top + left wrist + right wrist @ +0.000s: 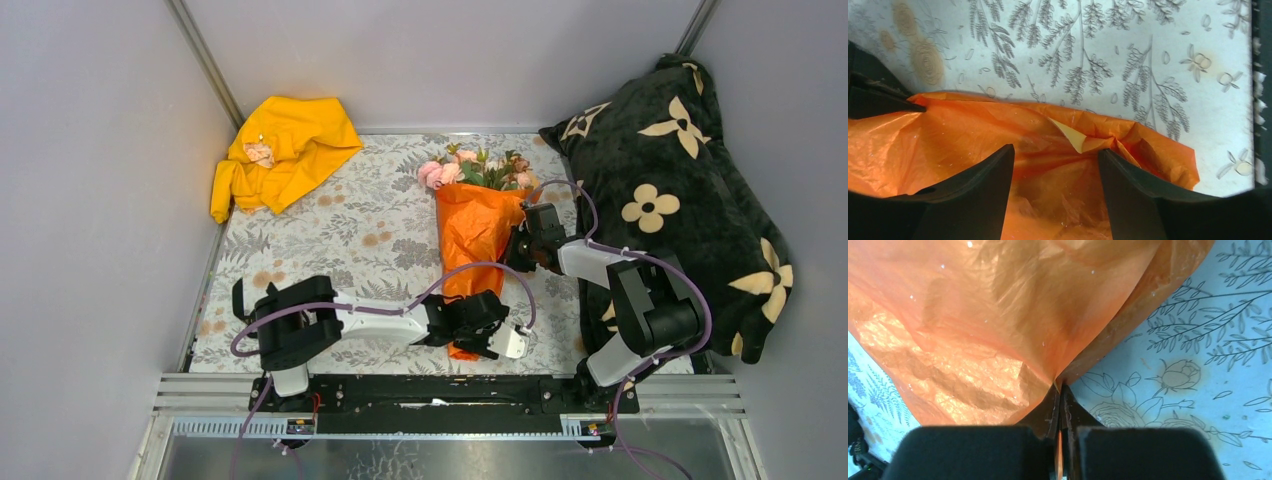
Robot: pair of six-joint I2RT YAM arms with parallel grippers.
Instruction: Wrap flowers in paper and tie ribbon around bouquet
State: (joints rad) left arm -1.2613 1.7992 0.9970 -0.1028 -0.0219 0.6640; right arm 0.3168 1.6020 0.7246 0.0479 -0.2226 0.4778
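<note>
The bouquet (478, 225) is lying on the tablecloth (340, 230), pink roses (470, 170) pointing to twelve o'clock. The right gripper (1060, 390), jaws pressed together, is pinching the orange paper (998, 315) at its three o'clock edge. The left gripper (1055, 155), jaws spread, is straddling the six o'clock tail. A hard tug could tear the sheet or unroll the cone. Both wrist cameras are showing that pinch; only the overhead, the blooms.
</note>
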